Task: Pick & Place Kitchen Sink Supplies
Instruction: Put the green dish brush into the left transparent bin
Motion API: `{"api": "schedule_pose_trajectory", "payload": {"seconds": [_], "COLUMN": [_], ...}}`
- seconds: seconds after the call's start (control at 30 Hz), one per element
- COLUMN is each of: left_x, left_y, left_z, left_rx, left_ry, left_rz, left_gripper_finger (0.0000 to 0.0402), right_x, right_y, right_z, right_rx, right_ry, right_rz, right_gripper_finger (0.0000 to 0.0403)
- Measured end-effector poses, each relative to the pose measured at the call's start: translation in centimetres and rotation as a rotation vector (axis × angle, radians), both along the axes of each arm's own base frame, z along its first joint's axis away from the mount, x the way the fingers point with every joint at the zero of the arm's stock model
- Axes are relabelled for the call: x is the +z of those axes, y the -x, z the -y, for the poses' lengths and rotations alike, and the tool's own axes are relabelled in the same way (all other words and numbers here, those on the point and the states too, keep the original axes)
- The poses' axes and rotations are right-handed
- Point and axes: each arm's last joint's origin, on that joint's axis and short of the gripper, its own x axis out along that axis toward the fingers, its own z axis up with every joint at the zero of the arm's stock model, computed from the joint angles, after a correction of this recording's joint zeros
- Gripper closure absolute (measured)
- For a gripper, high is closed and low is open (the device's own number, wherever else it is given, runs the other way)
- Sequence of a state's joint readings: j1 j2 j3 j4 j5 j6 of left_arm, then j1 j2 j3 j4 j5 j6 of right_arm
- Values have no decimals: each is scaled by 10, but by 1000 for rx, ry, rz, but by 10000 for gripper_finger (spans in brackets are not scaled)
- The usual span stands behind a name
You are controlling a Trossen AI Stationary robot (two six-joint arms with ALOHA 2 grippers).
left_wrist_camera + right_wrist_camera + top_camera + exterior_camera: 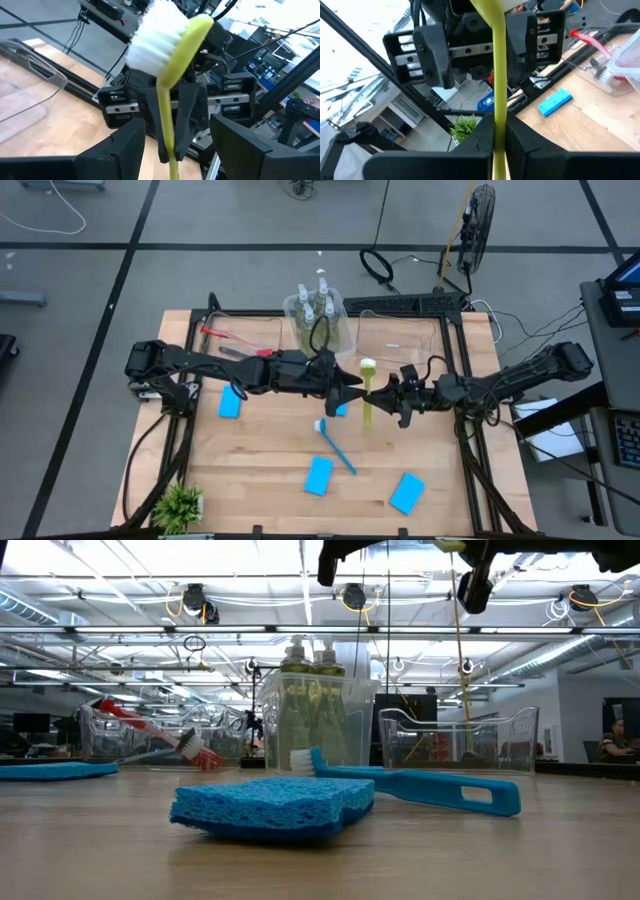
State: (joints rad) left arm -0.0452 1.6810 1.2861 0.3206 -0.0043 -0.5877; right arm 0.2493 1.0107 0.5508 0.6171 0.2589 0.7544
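Note:
The yellow brush [367,395] with white bristles [152,45] hangs high over the table's middle, with my right gripper [377,395] shut on its handle. My left gripper [356,392] faces it from the left and is open. Its fingers [125,150] stand on either side of the handle without touching it. A blue brush [336,446] and several light-blue sponges [319,475] lie on the table. The soap bottles [318,308] stand in a clear bin. My right gripper pinches the yellow brush's handle [499,112] between its two fingers, about halfway along it. The fingers come level from the table's right and lie across the handle. The brush is lifted clear of the table, with its bristle head [368,366] toward the far edge.
Three clear bins stand at the far edge: the left one [245,338] holds a red brush [225,336], the middle one [345,330] holds the bottles, and the right one [405,340] has a small white object in it. A potted plant [180,505] stands at the near left corner.

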Motion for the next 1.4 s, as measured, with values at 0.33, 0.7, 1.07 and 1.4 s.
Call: {"api": "schedule_pose_trajectory", "payload": {"seconds": [0.33,0.7,1.07,1.4], "left_x": [0,0,-3,-2], "left_y": [0,0,0,0], "left_z": [-3,-5,-6,-8], "left_rx": [37,40,35,7], "left_ry": [-12,-16,-16,-5], "left_rz": [-2,-3,-27,-22], "left_gripper_finger": [188,204,301,376], "right_x": [0,-4,-3,-3], "right_y": [-4,-16,-16,-16], "right_z": [4,9,9,9], "right_rx": [-22,-26,-10,-5], "right_ry": [3,-23,-21,-15], "right_rz": [20,65,71,70], "right_gripper_finger": [390,390,390,389]}}
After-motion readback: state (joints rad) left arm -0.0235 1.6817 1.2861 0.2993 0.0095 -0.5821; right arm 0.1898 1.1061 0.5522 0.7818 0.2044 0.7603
